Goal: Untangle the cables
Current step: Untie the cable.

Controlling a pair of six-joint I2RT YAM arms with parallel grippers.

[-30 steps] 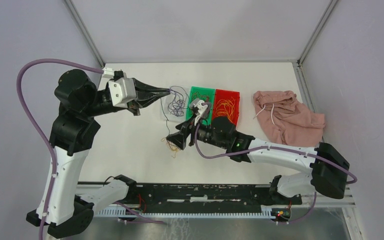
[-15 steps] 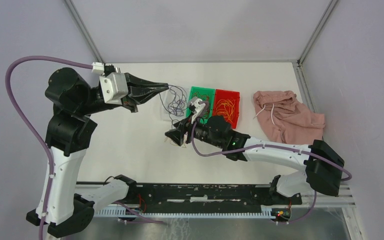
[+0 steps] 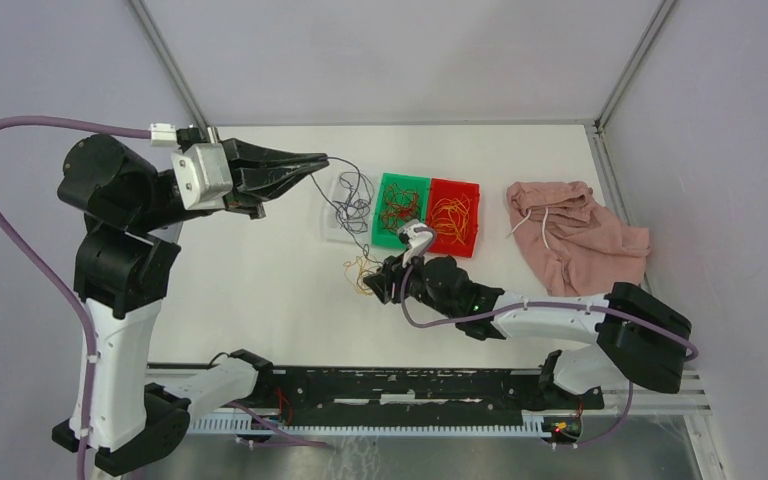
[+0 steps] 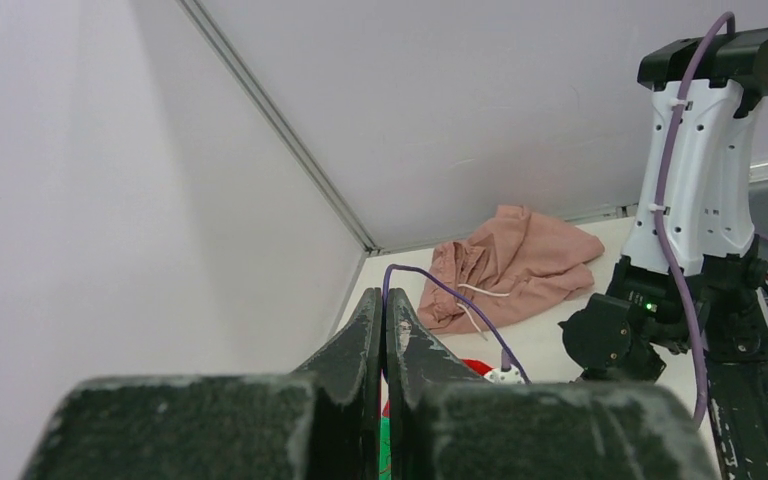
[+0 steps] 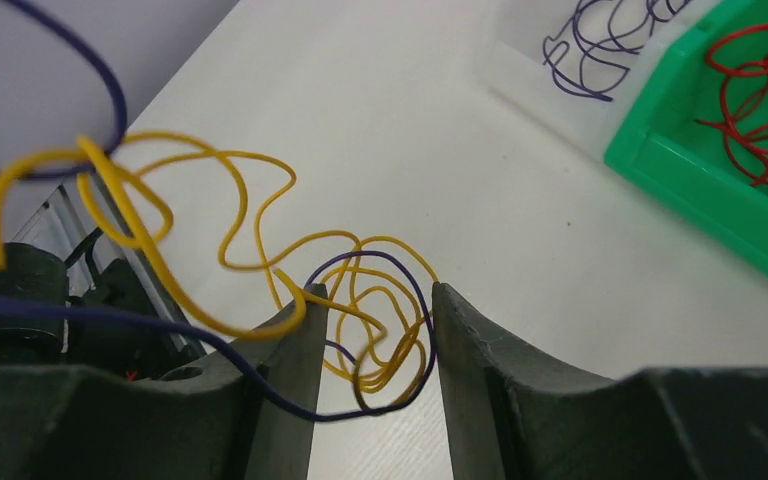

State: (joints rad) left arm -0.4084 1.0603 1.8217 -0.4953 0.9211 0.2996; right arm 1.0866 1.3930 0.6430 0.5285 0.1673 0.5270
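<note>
While my left arm reaches out over the far left of the table (image 3: 260, 260), my left gripper (image 3: 318, 161) hangs raised off the surface, its fingers pressed together on a dark purple cable (image 4: 430, 281) that leaves the tips and runs down to the right. That strand drops toward the clear tray (image 3: 331, 222), where more purple cables (image 3: 352, 208) lie in loose loops. Nearer than the tray, a yellow and purple tangle (image 5: 385, 360) hangs above the table, and my right gripper (image 3: 375, 272) sits low at its right side with the jaws apart. The wrist view shows the tangle's loops in the gap between my fingers (image 5: 295, 350), neither pad pinching them. Just right of the clear tray stands the green bin (image 3: 404, 178) holding dark red cables (image 3: 397, 205), then the red bin (image 3: 455, 184) with yellow-orange cables (image 3: 452, 212). Far right, well apart from the bins, a pink cloth (image 3: 580, 240) lies crumpled with its white drawstring (image 3: 543, 228) across it.
</note>
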